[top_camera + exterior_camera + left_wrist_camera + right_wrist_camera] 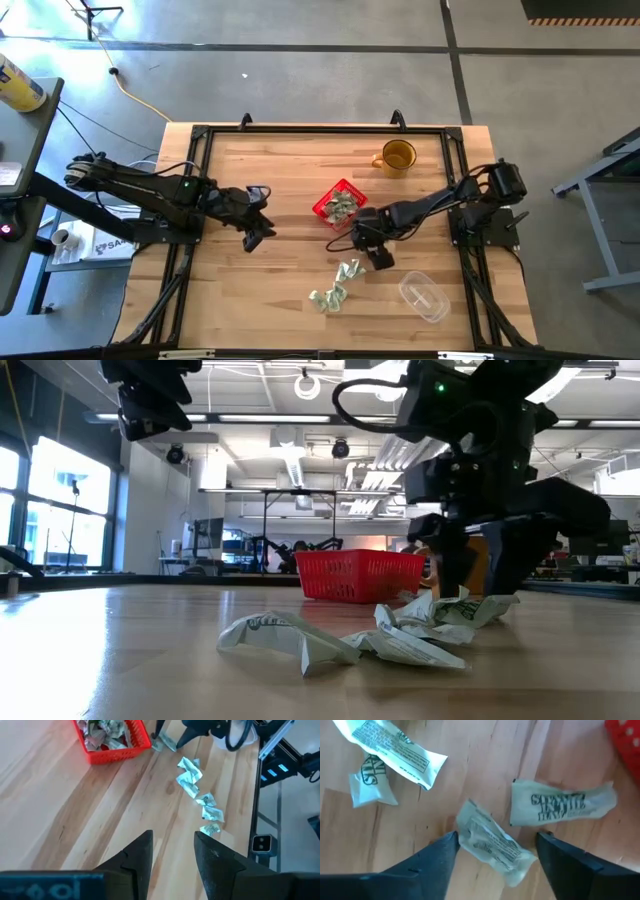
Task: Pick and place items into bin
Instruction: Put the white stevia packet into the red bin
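Observation:
The red bin (338, 203) stands mid-table with several pale green-and-white packets inside; it also shows in the low view (360, 575) and the left wrist view (112, 750). More packets (340, 283) lie flat on the wood toward the near edge. My right gripper (497, 837) is open and low over the table, just near of the bin. Its fingers stand on either side of one packet (492, 845), and another packet (560, 807) lies beside it. My left gripper (172, 840) is open and hovers above bare wood left of the bin (255, 235). My right gripper comes from above, pointing down, with one finger (445, 847) close against the end (465, 827) of the packet lying flat on the table. I cannot tell whether that finger touches it. The other finger stands apart from it.
An amber mug (397, 157) stands near the far right of the table. A clear plastic container (425, 297) lies near the right near corner. A black frame (300, 130) borders the table. Bare wood (250, 300) spreads left of the loose packets.

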`<state>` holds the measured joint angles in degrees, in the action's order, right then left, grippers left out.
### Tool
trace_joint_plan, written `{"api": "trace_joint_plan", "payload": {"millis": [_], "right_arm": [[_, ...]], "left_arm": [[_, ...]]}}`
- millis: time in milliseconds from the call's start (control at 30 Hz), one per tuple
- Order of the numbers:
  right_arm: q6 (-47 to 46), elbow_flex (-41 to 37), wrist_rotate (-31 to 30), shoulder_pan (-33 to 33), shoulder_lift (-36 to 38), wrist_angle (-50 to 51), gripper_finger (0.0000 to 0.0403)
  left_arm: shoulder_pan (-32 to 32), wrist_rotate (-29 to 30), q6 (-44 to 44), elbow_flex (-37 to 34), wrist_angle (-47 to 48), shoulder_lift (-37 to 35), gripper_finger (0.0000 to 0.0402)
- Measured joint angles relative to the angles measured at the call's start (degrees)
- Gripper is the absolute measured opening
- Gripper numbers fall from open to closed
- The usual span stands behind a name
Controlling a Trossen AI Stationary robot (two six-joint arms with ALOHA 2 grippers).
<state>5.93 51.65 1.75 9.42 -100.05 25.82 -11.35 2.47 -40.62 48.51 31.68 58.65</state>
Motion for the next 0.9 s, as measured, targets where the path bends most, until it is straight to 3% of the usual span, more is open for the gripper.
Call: {"api": "trace_joint_plan", "payload": {"millis": [133, 400, 500, 733, 800, 900], "right_arm": [[-5.7, 0.0, 0.3, 0.1, 0.1, 2.5, 0.0207], [-18.5, 4.3, 5.0, 0.0, -0.1, 9.1, 0.0017], [-20.1, 8.7, 2.1, 0.1, 0.9, 12.3, 0.0018], [-15.6, 21.5, -15.5, -4.1, 3.7, 15.3, 0.0004], [-13.3, 24.0, -15.3, -7.2, 3.6, 15.3, 0.0011], [-11.7, 26.0, -7.3, -12.2, 1.8, 15.2, 0.0032]], "left_arm": [[0.0, -0.2, 0.0, 0.0, -0.1, 0.0, 0.0179], [0.0, -2.0, -0.4, 0.0, -0.1, 0.0, 0.0179], [0.1, -3.7, -1.5, 0.0, -0.2, 0.0, 0.0179], [0.1, -4.7, -4.9, 0.0, -0.2, 0.0, 0.0179], [0.1, -4.7, -4.9, 0.0, -0.2, 0.2, 0.0179], [0.1, -4.7, -4.9, 0.0, -0.2, 0.6, 0.0179]]}}
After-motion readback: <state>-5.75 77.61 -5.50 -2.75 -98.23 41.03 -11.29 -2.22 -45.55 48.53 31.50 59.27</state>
